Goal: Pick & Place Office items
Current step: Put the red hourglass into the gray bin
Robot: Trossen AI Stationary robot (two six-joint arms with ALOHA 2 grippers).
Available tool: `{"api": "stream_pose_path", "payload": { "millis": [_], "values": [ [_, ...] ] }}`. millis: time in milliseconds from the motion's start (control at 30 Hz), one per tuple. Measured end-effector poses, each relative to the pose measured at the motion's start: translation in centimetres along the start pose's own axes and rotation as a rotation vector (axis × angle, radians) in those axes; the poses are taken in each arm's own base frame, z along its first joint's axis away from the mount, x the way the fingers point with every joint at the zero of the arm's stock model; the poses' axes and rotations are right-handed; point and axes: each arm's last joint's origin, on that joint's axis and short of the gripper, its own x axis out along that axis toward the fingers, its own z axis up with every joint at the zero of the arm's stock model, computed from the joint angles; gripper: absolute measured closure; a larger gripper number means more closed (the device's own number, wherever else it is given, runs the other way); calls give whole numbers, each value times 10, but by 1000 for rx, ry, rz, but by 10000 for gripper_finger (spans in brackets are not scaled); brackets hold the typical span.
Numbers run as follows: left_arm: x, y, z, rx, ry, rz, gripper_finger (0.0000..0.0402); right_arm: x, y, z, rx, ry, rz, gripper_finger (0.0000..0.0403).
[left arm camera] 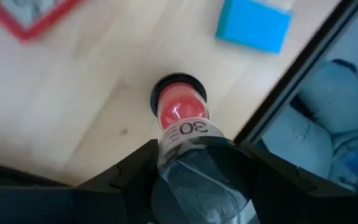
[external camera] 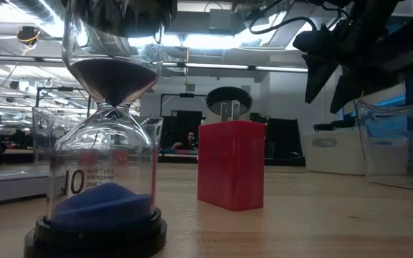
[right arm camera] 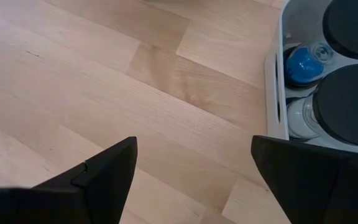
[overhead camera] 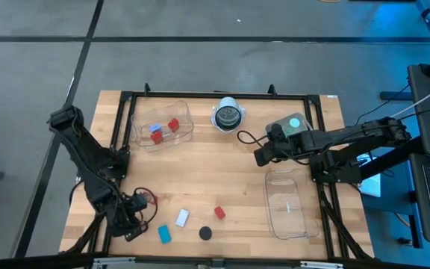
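At the table's near left corner, my left gripper [overhead camera: 135,220] [left arm camera: 199,152] is shut on a small hourglass [left arm camera: 182,118] with red sand, marked "30". A blue block [overhead camera: 164,234] [left arm camera: 253,25] and a red-framed tag [overhead camera: 148,198] [left arm camera: 30,15] lie close by on the wood. A white block [overhead camera: 182,217] and a red block [overhead camera: 219,213] [external camera: 231,165] rest on the table. A blue-sand hourglass [overhead camera: 205,232] [external camera: 102,150] stands upright near the front edge. My right gripper [overhead camera: 262,155] [right arm camera: 194,162] hangs open above bare wood at the back right. My left gripper pinches the hourglass's upper glass bulb [left arm camera: 197,177] between its two fingers [left arm camera: 135,171], coming from above and pointing steeply down. The hourglass runs on below the fingers with its black lower cap [left arm camera: 178,87] toward the table. Whether that cap rests on the wood I cannot tell.
A clear tray [overhead camera: 163,125] at the back left holds red and blue pieces. Another clear tray [overhead camera: 286,203] stands at the right. A round white-rimmed dark object [overhead camera: 228,116] sits at the back. A white box with more hourglasses [right arm camera: 328,68] is beside my right gripper. A black frame [overhead camera: 215,96] borders the table.
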Motion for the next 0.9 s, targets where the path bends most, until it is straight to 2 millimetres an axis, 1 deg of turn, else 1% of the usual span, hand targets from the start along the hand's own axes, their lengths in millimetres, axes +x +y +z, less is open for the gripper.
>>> {"api": "stream_pose_path", "payload": {
  "millis": [133, 300, 433, 600, 767, 900],
  "values": [
    [-13, 3, 17, 23, -77, 78, 194, 0, 0, 0, 0, 0, 1, 85],
    [-25, 7, 48, 80, -152, 163, 194, 0, 0, 0, 0, 1, 2, 85],
    [-32, 8, 81, 123, -216, 167, 194, 0, 0, 0, 0, 1, 2, 85],
    [-42, 19, 127, 122, -284, 193, 194, 0, 0, 0, 0, 1, 2, 85],
    [-43, 33, 166, 98, -334, 215, 194, 0, 0, 0, 0, 1, 2, 85],
    [-37, 36, 195, 102, -344, 148, 194, 0, 0, 0, 0, 1, 3, 85]
  ]
}}
